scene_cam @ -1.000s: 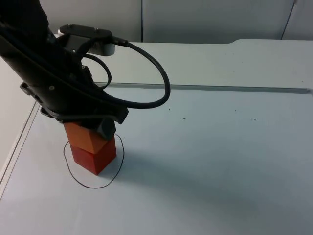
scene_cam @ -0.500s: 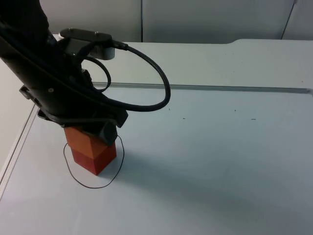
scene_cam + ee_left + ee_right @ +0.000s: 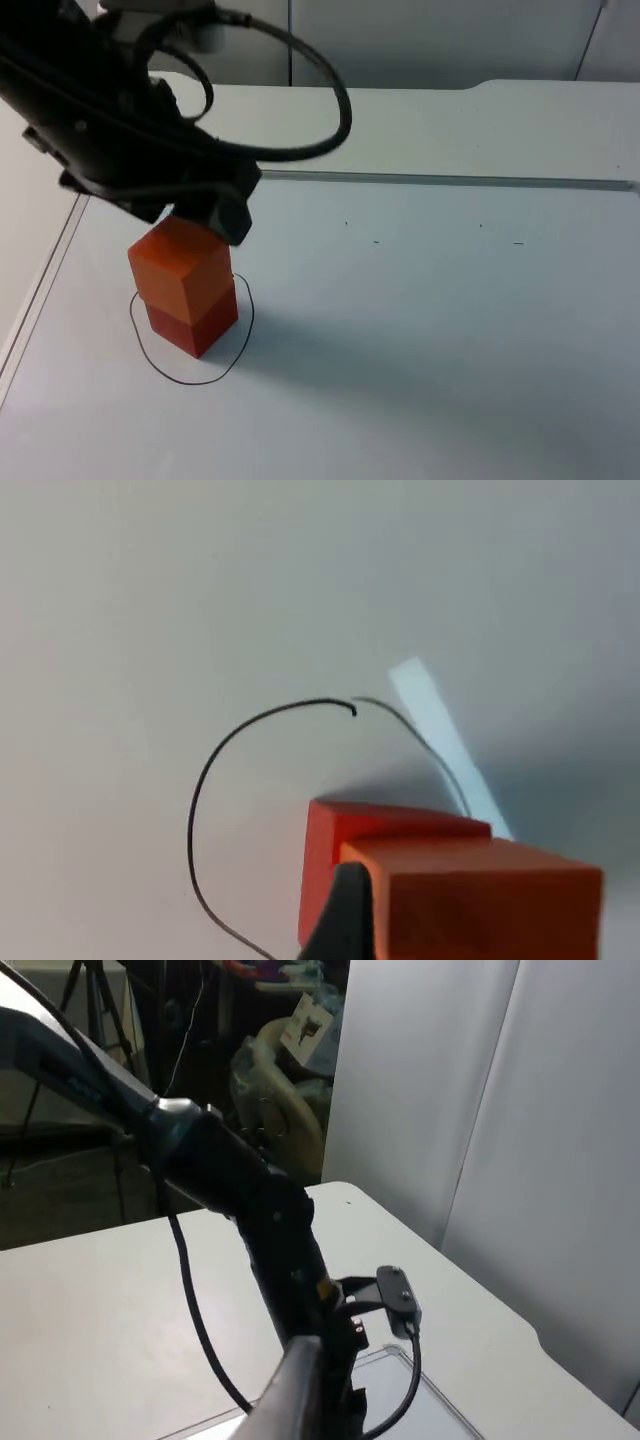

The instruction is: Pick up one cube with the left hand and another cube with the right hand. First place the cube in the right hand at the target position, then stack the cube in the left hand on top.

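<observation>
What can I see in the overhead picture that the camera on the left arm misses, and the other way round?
The overhead view alone takes in the left arm rising above the stack, the long seam across the table and the grey wall behind. The left wrist view alone gives a close look at one black fingertip beside the upper cube, and a pale strip on the table. Both show the orange and red cubes stacked, upper on the lower cube, inside the hand-drawn black ring.

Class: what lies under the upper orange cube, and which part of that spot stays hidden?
Under the upper orange cube sits the red cube, inside the drawn circle. The left hand hangs above. The red cube's top face and the table beneath the stack are covered.
</observation>
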`<move>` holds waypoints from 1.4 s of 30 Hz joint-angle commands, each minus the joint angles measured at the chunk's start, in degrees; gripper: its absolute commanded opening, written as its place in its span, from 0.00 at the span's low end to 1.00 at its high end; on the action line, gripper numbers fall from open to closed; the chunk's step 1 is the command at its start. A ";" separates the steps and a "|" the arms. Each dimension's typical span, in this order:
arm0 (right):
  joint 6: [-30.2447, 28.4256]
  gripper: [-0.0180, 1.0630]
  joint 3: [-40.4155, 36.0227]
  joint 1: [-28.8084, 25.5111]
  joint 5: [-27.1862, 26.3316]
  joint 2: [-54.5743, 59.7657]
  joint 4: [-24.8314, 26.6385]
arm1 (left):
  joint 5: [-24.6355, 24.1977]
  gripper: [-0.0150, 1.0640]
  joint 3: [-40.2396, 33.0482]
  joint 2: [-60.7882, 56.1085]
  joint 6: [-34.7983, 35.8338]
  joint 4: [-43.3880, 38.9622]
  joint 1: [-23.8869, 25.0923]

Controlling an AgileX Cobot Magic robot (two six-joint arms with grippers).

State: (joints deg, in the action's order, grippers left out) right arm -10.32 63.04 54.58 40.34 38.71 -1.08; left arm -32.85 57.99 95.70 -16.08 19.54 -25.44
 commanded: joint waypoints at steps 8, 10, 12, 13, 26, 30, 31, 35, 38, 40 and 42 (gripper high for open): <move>-0.12 0.83 -0.40 0.19 -1.56 -0.07 -0.15 | -4.95 0.69 5.75 -16.49 0.02 0.70 -0.02; -0.12 0.83 -0.40 0.19 -1.67 -0.07 -0.15 | -7.43 0.69 9.00 -21.92 0.02 0.70 -0.02; -0.12 0.83 -0.40 0.19 -1.67 -0.07 -0.15 | -7.90 0.69 10.08 -24.32 0.02 0.70 -0.02; -0.12 0.83 -0.40 0.19 -1.67 -0.07 -0.15 | -8.04 0.69 10.76 -26.86 0.02 0.70 -0.02; 0.48 0.83 -1.19 0.19 1.78 -0.19 -3.16 | -15.41 0.69 7.64 -51.75 -2.14 -1.65 -0.02; 2.86 0.82 -6.21 0.19 -0.64 -1.34 -5.54 | -15.41 0.69 1.82 -58.10 -1.88 -2.07 -0.02; 3.74 0.82 -8.30 0.19 -1.81 -1.99 -6.35 | -15.31 0.69 -0.37 -59.86 -1.88 -2.19 -0.02; 6.09 0.82 -16.68 0.19 -7.43 -4.48 -6.74 | -15.31 0.69 -7.08 -66.56 -1.78 -2.53 -0.02; 7.51 0.82 -19.91 0.19 -9.22 -5.79 -6.74 | -15.41 0.69 -10.66 -70.66 -1.25 -2.83 -0.02; 9.02 0.82 -22.56 0.19 -9.29 -7.21 -6.74 | -15.84 0.69 -13.47 -74.49 0.14 -4.07 -0.02; 9.99 0.82 -23.84 0.19 -9.29 -7.84 -6.74 | -16.28 0.69 -14.81 -76.62 0.23 -4.51 -0.02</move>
State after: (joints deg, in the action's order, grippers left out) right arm -1.23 39.75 54.58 32.60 31.25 -7.26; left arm -49.06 43.99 19.96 -16.53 15.50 -25.44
